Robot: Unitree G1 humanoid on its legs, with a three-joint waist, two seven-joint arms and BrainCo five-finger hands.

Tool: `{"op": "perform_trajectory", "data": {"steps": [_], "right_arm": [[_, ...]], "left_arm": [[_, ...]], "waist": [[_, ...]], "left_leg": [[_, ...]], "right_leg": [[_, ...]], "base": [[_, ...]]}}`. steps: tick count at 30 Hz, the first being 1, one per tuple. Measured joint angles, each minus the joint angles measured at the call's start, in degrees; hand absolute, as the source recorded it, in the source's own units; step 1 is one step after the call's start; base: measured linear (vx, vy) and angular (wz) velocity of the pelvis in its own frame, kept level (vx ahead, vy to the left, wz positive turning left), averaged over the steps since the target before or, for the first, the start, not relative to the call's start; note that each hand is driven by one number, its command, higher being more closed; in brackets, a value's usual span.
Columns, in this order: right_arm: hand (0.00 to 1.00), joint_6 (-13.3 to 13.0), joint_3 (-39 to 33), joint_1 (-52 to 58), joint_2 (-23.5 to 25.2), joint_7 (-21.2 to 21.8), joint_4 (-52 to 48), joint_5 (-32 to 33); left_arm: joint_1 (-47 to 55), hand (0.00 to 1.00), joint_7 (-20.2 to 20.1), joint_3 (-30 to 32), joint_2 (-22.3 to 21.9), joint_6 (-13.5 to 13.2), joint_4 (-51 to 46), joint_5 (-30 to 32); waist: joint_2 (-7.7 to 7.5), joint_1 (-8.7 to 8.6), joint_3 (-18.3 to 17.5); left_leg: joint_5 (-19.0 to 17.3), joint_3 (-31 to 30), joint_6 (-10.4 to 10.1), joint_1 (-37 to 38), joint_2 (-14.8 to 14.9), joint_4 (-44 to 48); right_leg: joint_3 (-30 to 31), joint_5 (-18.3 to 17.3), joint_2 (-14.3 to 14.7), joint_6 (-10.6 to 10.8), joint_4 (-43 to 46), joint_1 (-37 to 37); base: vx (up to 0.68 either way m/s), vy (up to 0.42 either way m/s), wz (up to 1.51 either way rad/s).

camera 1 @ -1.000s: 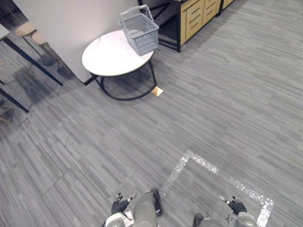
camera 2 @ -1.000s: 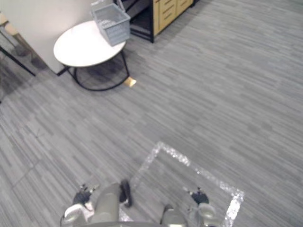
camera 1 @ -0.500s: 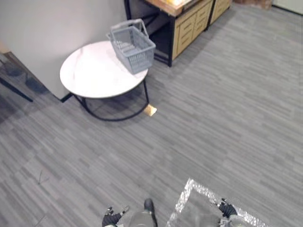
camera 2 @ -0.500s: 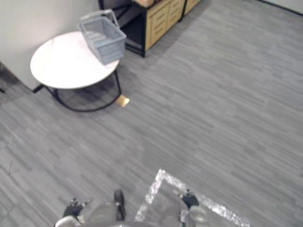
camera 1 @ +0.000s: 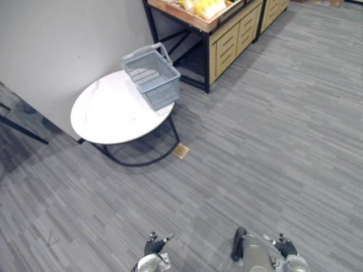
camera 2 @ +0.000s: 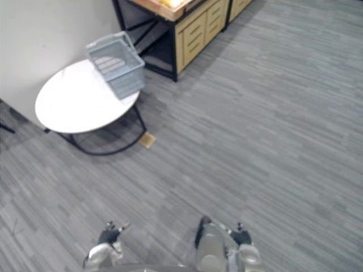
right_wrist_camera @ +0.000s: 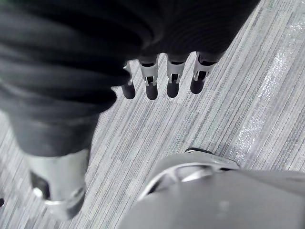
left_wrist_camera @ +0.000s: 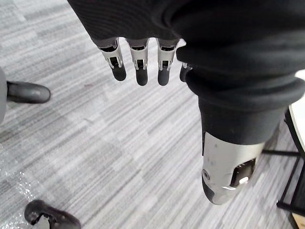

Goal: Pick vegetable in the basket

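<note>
An empty grey plastic basket (camera 1: 152, 75) with its handle up stands at the far edge of a round white table (camera 1: 110, 113). Behind it, yellow produce (camera 1: 205, 7) lies in a wooden tray on a black-framed stand. Low beside my body, my left hand (left_wrist_camera: 137, 67) hangs over the grey floor with its fingers straight and nothing in it. My right hand (right_wrist_camera: 159, 78) hangs the same way on the other side, also holding nothing. Both hands are far from the table, at the near edge of the head views (camera 1: 153, 248) (camera 1: 286, 247).
A wooden drawer cabinet (camera 1: 232, 39) sits under the produce stand. A light wall (camera 1: 62, 51) rises behind the table. A small tan piece (camera 1: 181, 150) lies on the floor by the table's black ring base. Wide grey plank floor (camera 1: 255, 147) stretches between me and the table.
The whole picture has shifted, so the camera moved: the produce stand has come into view and the taped floor mark has left it. Both hands still hang at my sides.
</note>
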Motion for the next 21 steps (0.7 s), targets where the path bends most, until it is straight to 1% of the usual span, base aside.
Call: {"op": "perform_trajectory", "data": {"steps": [1,2,3,4,5,6,7,8,9,10,11,12,13,14,15,16,17,18,19,20,21], "right_arm": [[0.0,0.0,0.0,0.2,0.0,0.0,0.4,0.0],[0.0,0.1,0.0,0.8,-0.3,0.0,1.9,0.0],[0.0,0.6,0.0,1.7,-0.7,-0.1,2.5,0.1],[0.0,0.7,0.2,2.1,-0.9,-0.2,2.5,0.1],[0.0,0.8,0.7,2.4,-1.0,-0.5,2.7,0.2],[0.0,0.8,0.7,2.0,-1.1,-0.9,2.8,0.2],[0.0,0.8,0.7,1.8,-1.4,-1.0,2.8,0.3],[0.0,0.7,0.7,1.1,-1.5,-1.0,2.8,0.3],[0.0,0.7,0.5,0.6,-1.5,-1.0,2.8,0.3],[0.0,0.7,0.5,0.5,-1.4,-1.0,2.8,0.3],[0.0,0.7,0.4,0.1,-1.3,-1.1,2.7,0.3],[0.0,0.7,0.4,0.1,-0.7,-1.1,2.7,0.3],[0.0,0.7,-0.3,0.1,-0.2,-1.2,1.7,0.4],[0.0,0.6,-0.8,0.1,-0.1,-1.2,1.5,0.4],[0.0,0.4,-1.3,0.1,-0.1,-1.2,1.3,0.4],[0.0,0.1,-1.3,0.1,-0.1,-1.2,1.2,0.4],[0.0,0.0,-1.3,0.0,-0.2,-1.2,1.3,0.4],[0.0,0.0,-1.0,-0.4,1.1,-1.2,1.5,0.4],[0.0,-0.1,-0.3,-0.9,2.9,-1.0,1.7,0.4],[0.0,-0.1,0.0,-1.1,3.5,-1.0,1.7,0.4],[0.0,-0.1,0.7,-1.4,4.2,-0.9,1.7,0.3]], "left_arm": [[-0.1,0.0,0.0,-0.3,0.0,0.1,0.2,0.5],[0.0,0.0,0.0,-0.8,-0.3,0.1,-0.1,0.5],[-0.1,0.0,0.1,-1.0,-0.2,0.0,-0.6,0.5],[-0.1,0.0,0.1,-1.0,0.0,0.1,-0.8,0.4],[0.2,0.0,0.2,-1.0,0.8,0.1,-0.9,0.4],[0.3,0.0,0.1,-1.2,1.2,0.1,-0.9,0.4],[0.3,0.0,0.1,-1.2,1.3,0.1,-1.0,0.4],[0.4,0.0,0.1,-1.1,1.6,0.1,-1.2,0.4],[0.6,0.0,0.1,-1.0,1.8,0.0,-1.8,0.3],[0.7,0.0,0.1,-0.9,1.8,0.0,-2.0,0.3],[0.6,0.0,0.1,-0.7,1.9,-0.1,-2.3,-0.3],[0.7,0.0,0.1,-0.8,1.9,0.0,-2.5,-0.9],[0.8,0.0,0.0,-0.7,1.6,0.0,-2.6,-1.3],[1.0,0.0,0.0,-0.7,1.5,0.0,-2.6,-1.3],[1.3,0.0,0.0,-0.7,1.4,0.0,-2.6,-1.3],[1.8,0.0,0.0,-0.5,1.2,-0.1,-2.7,-1.3],[1.9,0.0,0.0,-0.2,1.3,-0.2,-2.6,-1.5],[1.6,0.0,0.1,-0.2,2.0,-0.2,-2.7,-1.5],[1.1,0.0,0.1,-0.2,3.1,-0.4,-2.7,-1.5],[0.6,0.0,0.1,-0.2,3.6,-0.5,-2.6,-1.5],[0.5,0.0,0.1,0.1,4.4,-0.5,-2.6,-1.5]], "waist": [[-0.1,-0.14,0.0],[0.09,-0.19,-0.1],[0.9,-0.2,0.2],[1.05,-0.14,0.4],[0.32,0.1,1.0],[0.47,0.21,1.1],[0.59,0.23,1.2],[0.54,0.26,1.2],[0.52,0.59,1.2],[0.51,0.91,1.3],[0.65,1.51,1.4],[0.52,1.84,1.4],[0.34,1.82,1.5],[0.34,1.81,1.5],[0.49,1.8,1.4],[1.13,1.82,1.3],[1.0,1.95,1.4],[-0.49,2.11,1.1],[-3.04,1.82,1.0],[-3.58,2.16,0.9],[-3.9,2.64,0.8]], "left_leg": [[0.0,-0.6,0.0,-2.1,0.6,4.4],[1.0,-2.7,-1.6,-8.3,2.3,16.9],[5.4,-4.4,-3.0,-14.2,4.6,28.7],[8.7,-4.6,-3.2,-16.0,5.7,33.2],[14.7,-4.1,-2.8,-18.3,7.3,39.9],[12.8,-3.4,-2.0,-20.9,7.7,46.6],[10.9,-2.6,-1.5,-22.3,7.7,48.9],[7.6,-0.9,-1.0,-25.1,7.0,50.5],[5.5,0.8,-1.0,-28.0,6.3,49.1],[4.9,1.5,-0.9,-29.0,6.2,47.1],[4.5,2.5,-0.6,-30.2,5.8,40.1],[4.6,2.6,-0.5,-30.1,4.6,32.1],[7.0,2.5,0.7,-28.6,1.8,14.0],[9.1,2.3,1.1,-27.7,0.7,6.7],[11.3,2.2,1.6,-26.7,-0.3,-1.4],[11.1,2.0,2.0,-27.3,0.0,-4.8],[14.1,2.1,3.0,-27.7,0.0,-3.2],[16.3,3.9,4.7,-27.8,-1.1,0.4],[13.8,5.5,6.3,-28.7,-2.1,3.5],[12.4,5.7,6.4,-28.9,-2.3,4.7],[11.1,5.7,7.3,-29.1,-2.5,7.2]], "right_leg": [[-0.5,-0.4,0.0,0.1,-0.3,0.8],[-1.9,-1.0,-0.1,-0.2,-1.6,3.0],[-3.8,-1.9,0.1,-0.1,-2.6,6.0],[-4.5,-2.4,0.2,-0.3,-2.9,7.8],[-4.8,-3.9,0.3,-0.7,-3.5,10.9],[-4.8,-4.5,0.2,-1.0,-4.8,13.7],[-4.8,-4.5,0.4,-1.0,-6.0,15.1],[-4.9,-4.5,0.8,-1.0,-9.0,17.7],[-5.0,-3.9,1.4,-0.8,-11.9,19.9],[-5.3,-3.4,1.6,-0.1,-13.2,21.0],[-5.9,-2.9,2.1,0.8,-15.3,23.1],[-6.2,-2.6,2.1,1.4,-16.3,24.6],[-6.3,-2.0,1.9,2.7,-18.4,26.7],[-6.1,-2.0,1.7,3.6,-19.0,27.6],[-5.5,-2.1,1.5,5.1,-20.1,28.9],[-4.6,-2.8,1.5,7.3,-21.2,30.5],[-4.0,-3.3,1.1,8.3,-21.5,31.5],[-2.6,-3.6,-0.4,8.4,-22.4,33.0],[-0.3,-2.1,-2.0,6.8,-23.0,33.0],[0.6,-0.1,-2.4,6.7,-23.1,32.8],[2.3,3.7,-3.1,8.3,-22.2,32.3]], "base": [[0.26,-0.249,0.36],[0.32,-0.215,0.56],[0.27,-0.161,0.57],[0.36,-0.111,0.4],[0.31,-0.07,0.2],[0.37,-0.072,0.11],[0.31,-0.023,0.03],[0.31,0.002,0.02],[0.31,0.018,0.01],[0.31,0.055,-0.03],[0.27,0.077,-0.08],[0.46,0.173,-0.12],[0.42,0.189,-0.14],[0.52,0.28,-0.22],[0.44,0.307,-0.34],[0.46,0.334,-0.37],[0.46,0.316,-0.32],[0.47,0.257,-0.19],[0.55,0.262,-0.17],[0.46,0.215,-0.16],[0.54,0.262,-0.08]]}}
